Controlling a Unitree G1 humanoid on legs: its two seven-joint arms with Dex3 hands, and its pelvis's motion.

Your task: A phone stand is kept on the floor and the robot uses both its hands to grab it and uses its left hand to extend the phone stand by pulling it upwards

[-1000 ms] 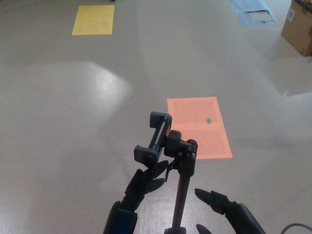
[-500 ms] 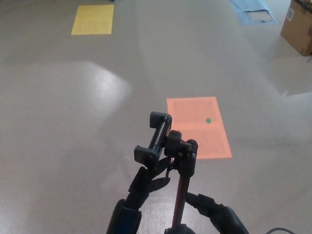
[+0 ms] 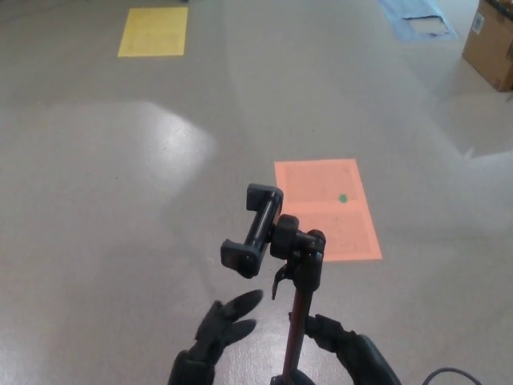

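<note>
The black phone stand (image 3: 296, 250) rises upright from the bottom of the head view. Its clamp (image 3: 253, 229) tilts at the top left of the head joint, and a thin dark pole (image 3: 298, 330) runs down below. My left hand (image 3: 220, 330) is open, fingers spread, low and to the left of the pole, below the clamp and not touching it. From the right, my right hand (image 3: 346, 345) reaches up against the pole; its hold on the pole is hidden from this angle.
An orange floor patch (image 3: 321, 233) with a green dot (image 3: 343, 198) lies just behind the stand. A yellow patch (image 3: 154, 32) is far left, a blue sheet (image 3: 417, 18) and a cardboard box (image 3: 490, 44) far right. A cable (image 3: 449, 374) shows at the bottom right.
My left hand has dropped down and away from under the clamp. My right hand has moved left, in to the pole. The stand has stayed put.
</note>
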